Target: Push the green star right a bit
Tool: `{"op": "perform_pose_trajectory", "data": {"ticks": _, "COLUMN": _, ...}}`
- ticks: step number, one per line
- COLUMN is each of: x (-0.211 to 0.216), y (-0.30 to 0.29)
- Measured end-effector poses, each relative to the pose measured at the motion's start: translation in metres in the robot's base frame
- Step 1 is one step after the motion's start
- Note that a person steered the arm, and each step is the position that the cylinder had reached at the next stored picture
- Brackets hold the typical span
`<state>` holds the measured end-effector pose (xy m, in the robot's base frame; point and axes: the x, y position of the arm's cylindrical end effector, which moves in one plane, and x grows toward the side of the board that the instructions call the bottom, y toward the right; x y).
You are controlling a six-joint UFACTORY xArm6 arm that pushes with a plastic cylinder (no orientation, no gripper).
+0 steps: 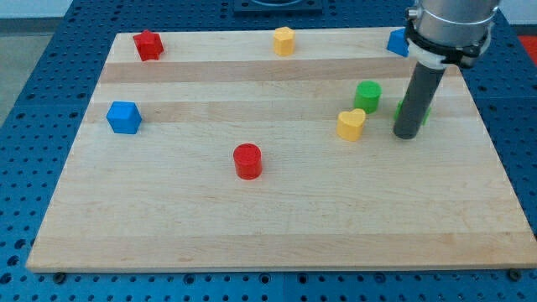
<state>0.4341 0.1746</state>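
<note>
The green star (pixel 425 111) lies at the view's right on the wooden board (pixel 277 226), mostly hidden behind the dark rod; only green slivers show at the rod's edges. My tip (pixel 406 134) rests on the board right in front of the star, at its lower left side, touching or nearly touching it. A green cylinder (pixel 367 96) stands just left of the rod. A yellow heart (pixel 351 124) lies below the cylinder, left of my tip.
A red cylinder (pixel 247 161) sits near the board's middle. A blue cube (pixel 124 117) is at the left. A red star (pixel 148 44) is top left, a yellow hexagon (pixel 284 40) top middle, a blue block (pixel 397 42) top right, part hidden by the arm.
</note>
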Motion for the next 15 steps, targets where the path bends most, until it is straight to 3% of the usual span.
{"op": "perform_pose_trajectory", "data": {"ticks": 3, "x": -0.029, "y": -0.009}}
{"op": "perform_pose_trajectory", "data": {"ticks": 10, "x": -0.027, "y": -0.017}}
{"op": "perform_pose_trajectory", "data": {"ticks": 15, "x": -0.051, "y": -0.016}}
